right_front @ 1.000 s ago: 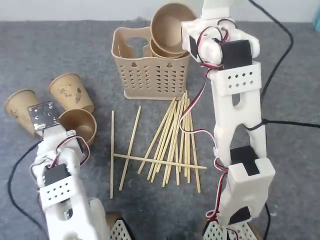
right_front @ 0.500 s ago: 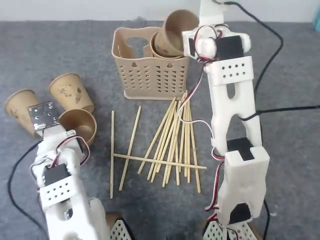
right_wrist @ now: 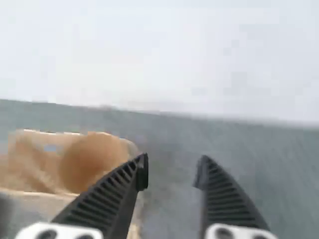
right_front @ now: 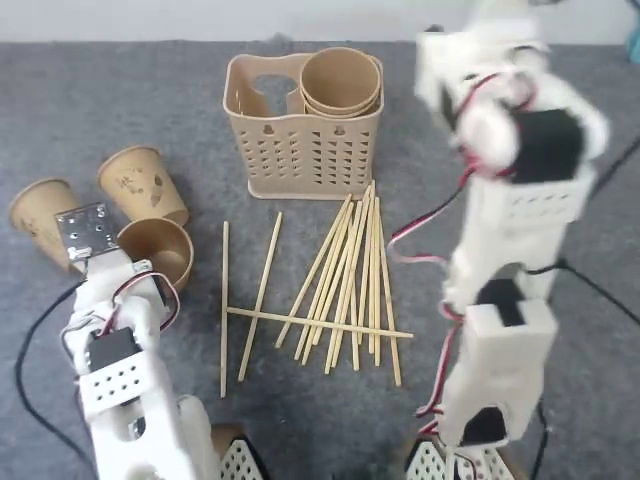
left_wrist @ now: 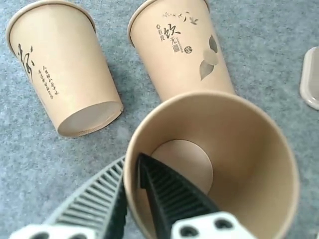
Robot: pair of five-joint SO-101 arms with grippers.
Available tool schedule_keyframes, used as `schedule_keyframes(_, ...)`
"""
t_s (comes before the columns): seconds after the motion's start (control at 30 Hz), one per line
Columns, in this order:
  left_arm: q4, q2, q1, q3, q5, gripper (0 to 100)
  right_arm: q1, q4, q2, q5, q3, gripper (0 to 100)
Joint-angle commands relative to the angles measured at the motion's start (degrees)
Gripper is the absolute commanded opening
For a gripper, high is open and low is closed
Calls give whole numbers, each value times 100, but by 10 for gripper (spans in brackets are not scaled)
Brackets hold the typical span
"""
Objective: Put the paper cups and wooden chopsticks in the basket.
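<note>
The tan basket stands at the back of the table and holds stacked paper cups in its right half. Three more paper cups are at the left: one with its mouth up, and my left gripper shut on its rim, one finger inside. Two others lie on their sides beside it. Wooden chopsticks lie scattered in front of the basket. My right gripper is open and empty, raised to the right of the basket.
Grey felt covers the table. Black cables trail along the right side. Both arm bases stand at the front edge. Bare felt lies left of the basket and at the right behind the right arm.
The right gripper let a cup drop into the stack in the basket, then swung away to the right and up, now open. The left arm has not moved.
</note>
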Motion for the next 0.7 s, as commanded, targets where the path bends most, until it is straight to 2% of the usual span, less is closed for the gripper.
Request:
schedule_keyframes(0.0, -35, -158, 35, -40, -35, 13, 778, 251, -813, -185, 1662, 12)
schedule_keyframes(0.2, -26, -158, 202, -40, -35, 13, 1464, 242, -2035, 9, 4009, 8)
schedule_keyframes(0.43, 114, -158, 193, -92, -26, 13, 2097, 163, -3152, 668, 6426, 8)
schedule_keyframes(0.53, 378, -176, 193, -277, -26, 13, 2396, -127, -3591, 1011, 7516, 8)
schedule_keyframes(0.67, 879, -167, 193, -760, -26, 12, 2818, -1033, -4251, 1477, 9310, 8)
